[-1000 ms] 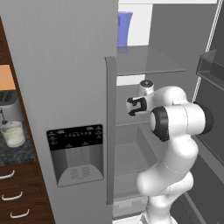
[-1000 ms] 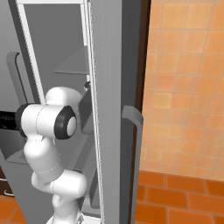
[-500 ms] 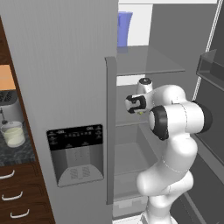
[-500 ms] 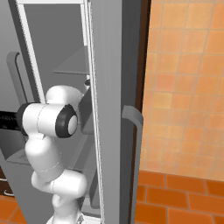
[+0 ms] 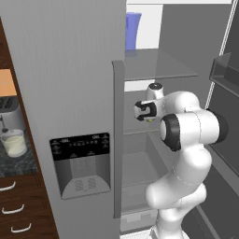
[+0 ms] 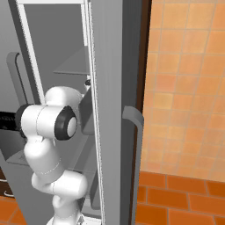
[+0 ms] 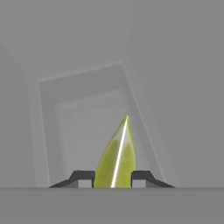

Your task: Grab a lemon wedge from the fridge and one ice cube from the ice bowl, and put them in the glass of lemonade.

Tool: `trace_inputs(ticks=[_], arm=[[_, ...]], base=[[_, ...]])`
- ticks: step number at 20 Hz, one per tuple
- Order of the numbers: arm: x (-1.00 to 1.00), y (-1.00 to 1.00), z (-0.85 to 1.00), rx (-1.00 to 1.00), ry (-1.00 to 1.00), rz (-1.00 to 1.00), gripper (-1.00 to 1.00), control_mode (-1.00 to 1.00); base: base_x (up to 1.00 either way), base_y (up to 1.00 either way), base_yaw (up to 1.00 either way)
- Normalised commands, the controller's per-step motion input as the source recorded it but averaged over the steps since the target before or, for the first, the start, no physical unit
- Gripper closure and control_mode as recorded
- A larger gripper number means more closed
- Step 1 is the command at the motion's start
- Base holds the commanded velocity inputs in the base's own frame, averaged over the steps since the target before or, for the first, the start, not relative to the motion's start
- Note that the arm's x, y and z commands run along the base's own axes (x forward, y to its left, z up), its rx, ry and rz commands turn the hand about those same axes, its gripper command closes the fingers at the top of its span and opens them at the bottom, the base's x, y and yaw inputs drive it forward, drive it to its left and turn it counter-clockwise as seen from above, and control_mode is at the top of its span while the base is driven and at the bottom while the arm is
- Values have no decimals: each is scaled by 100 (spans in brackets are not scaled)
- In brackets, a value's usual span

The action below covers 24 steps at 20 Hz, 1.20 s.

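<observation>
Jaws of my gripper (image 7: 112, 177) pinch the lemon wedge (image 7: 116, 155) inside the fridge (image 5: 70, 93); I should withdraw straight, slowly, without snagging shelves.

Lemon wedge (image 7: 116, 157) (yellow-green) between fingers (image 7: 83, 177).

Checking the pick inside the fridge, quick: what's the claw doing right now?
Claw: closed on the lemon wedge, which sits between its fingertips.

Non-task items around the open appliance

Blue container (image 5: 133, 31) on top shelf; coffee machine at left on dark speckled surface (image 5: 21, 163), brown drawers (image 5: 18, 205) with white handles below; orange tiled wall (image 6: 189, 83) and orange-red tiled floor (image 6: 176, 202) at right.
</observation>
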Motion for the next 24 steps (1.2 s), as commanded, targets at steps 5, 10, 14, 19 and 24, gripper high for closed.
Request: trace_inputs(ticks=[5,10,14,19,24], arm=[[-66,0,3,5,-1,0,100,-100],[-89,0,26,8,0,0,100,-100],[-100,0,43,5,0,0,100,-100],[-100,5,75,0,0,3,100,-100],[-100,28,100,-2,0,8,100,-100]], base=[[0,0,0],[0,0,0],[0,0,0],[0,0,0],[0,0,0]])
